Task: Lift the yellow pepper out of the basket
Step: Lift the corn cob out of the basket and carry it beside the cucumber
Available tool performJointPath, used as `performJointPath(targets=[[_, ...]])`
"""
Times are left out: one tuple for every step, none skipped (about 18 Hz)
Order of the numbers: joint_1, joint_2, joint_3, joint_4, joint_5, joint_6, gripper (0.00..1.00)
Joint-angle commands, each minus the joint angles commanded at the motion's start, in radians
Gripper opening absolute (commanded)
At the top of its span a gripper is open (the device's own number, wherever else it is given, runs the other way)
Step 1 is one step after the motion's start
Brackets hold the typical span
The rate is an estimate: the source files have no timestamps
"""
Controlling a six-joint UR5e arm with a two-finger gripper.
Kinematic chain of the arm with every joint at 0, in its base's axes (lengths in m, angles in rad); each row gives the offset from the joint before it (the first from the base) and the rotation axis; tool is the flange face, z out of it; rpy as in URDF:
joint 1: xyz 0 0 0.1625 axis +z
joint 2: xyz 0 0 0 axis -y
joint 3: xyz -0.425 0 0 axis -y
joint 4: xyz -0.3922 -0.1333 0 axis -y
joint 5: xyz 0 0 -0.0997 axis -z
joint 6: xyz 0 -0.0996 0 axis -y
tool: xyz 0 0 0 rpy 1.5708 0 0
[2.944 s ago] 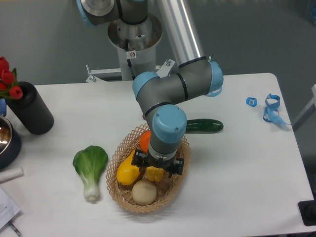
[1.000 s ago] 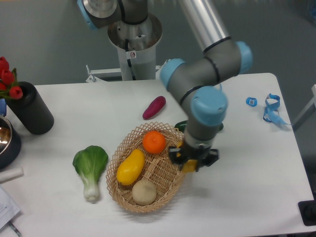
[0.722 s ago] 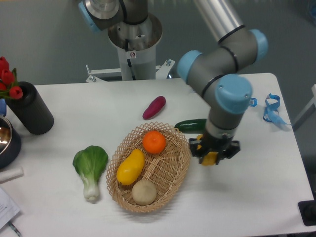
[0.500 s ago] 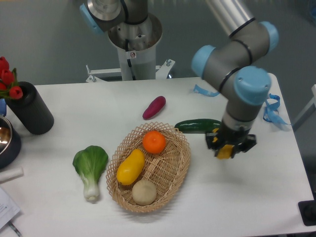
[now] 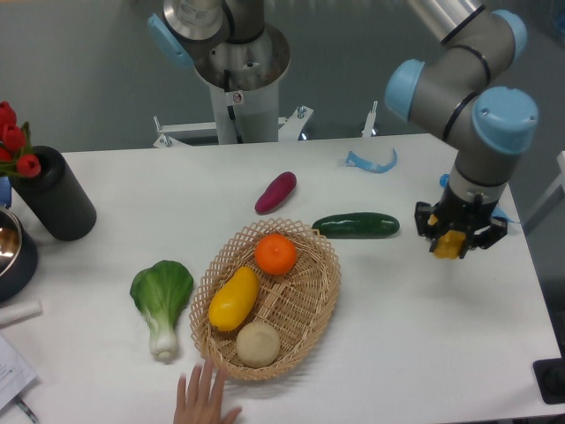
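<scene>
My gripper point(image 5: 450, 245) is shut on the yellow pepper point(image 5: 448, 246), a small bright-yellow piece showing between the fingers. It holds the pepper above the white table, well to the right of the basket and just right of a green cucumber. The oval wicker basket point(image 5: 320, 291) lies at centre front. It holds an orange point(image 5: 275, 253), a smooth long yellow fruit point(image 5: 233, 299) and a pale round vegetable point(image 5: 257, 344).
A green cucumber point(image 5: 356, 225) and a purple sweet potato point(image 5: 275, 192) lie behind the basket. A bok choy point(image 5: 161, 300) lies to its left. A person's hand point(image 5: 204, 401) reaches in at the front edge. A black vase point(image 5: 55, 193) and dark bowl point(image 5: 13, 256) stand far left.
The gripper lifted the yellow pepper out of the basket and carried it right, past the cucumber. A hand has appeared at the front edge.
</scene>
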Motion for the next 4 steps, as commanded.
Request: performJointPath(targets=[[0.003,0.000,0.000,0.000,0.000,0.015,0.11],[0.003,0.000,-0.002,0.000,0.000,0.032,0.11],[0.002,0.000,-0.003,0.002,0.000,0.037,0.10],[0.002,0.000,-0.003,0.002,0.000,0.037,0.10]])
